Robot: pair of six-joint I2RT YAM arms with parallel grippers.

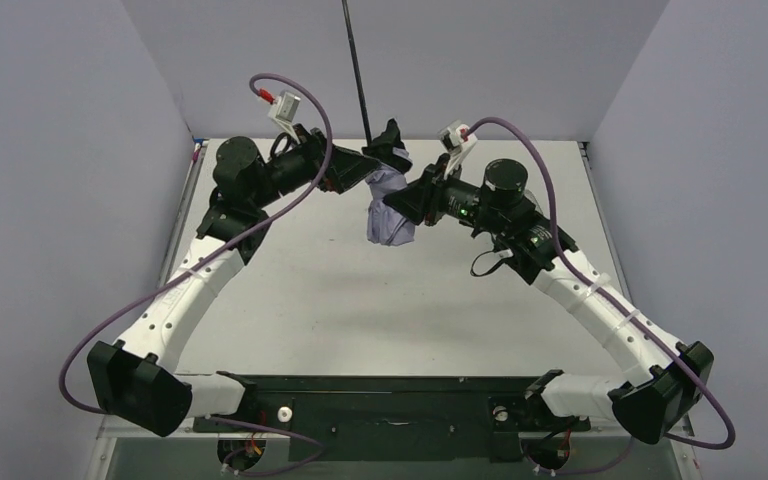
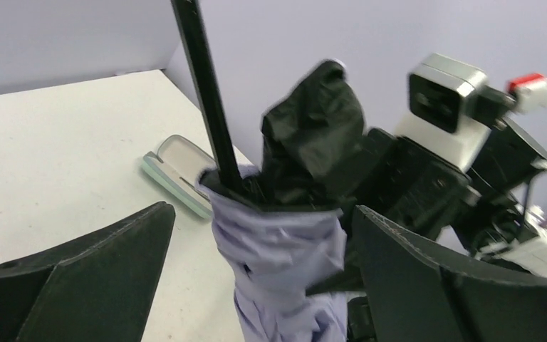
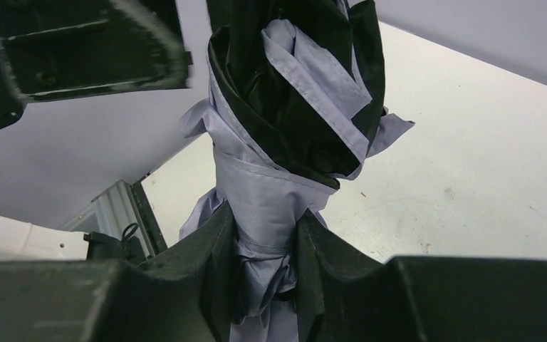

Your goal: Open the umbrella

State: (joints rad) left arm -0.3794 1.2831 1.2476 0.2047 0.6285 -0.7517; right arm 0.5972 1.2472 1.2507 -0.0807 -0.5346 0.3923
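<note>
The umbrella (image 1: pixel 388 215) is held upright above the table's middle, a bunched bundle of pale lavender fabric with black underside showing at its top. Its thin black shaft (image 1: pixel 357 75) rises out of the top of the view, so the handle is hidden. My right gripper (image 3: pixel 265 214) is shut on the lower lavender fabric (image 3: pixel 267 192), squeezing it between both fingers. My left gripper (image 2: pixel 262 210) is open wide around the bundle (image 2: pixel 278 249), with a gap on its left side and its right finger (image 2: pixel 456 285) close to the fabric. From above, the left gripper (image 1: pixel 365 175) and the right gripper (image 1: pixel 402 205) meet at the bundle.
A pale green oblong case (image 2: pixel 174 174) lies flat on the white table (image 2: pixel 57 142) behind the umbrella. Lavender walls enclose the table (image 1: pixel 360 300) on the left, back and right. The right arm's wrist camera (image 2: pixel 445 107) is close behind the umbrella.
</note>
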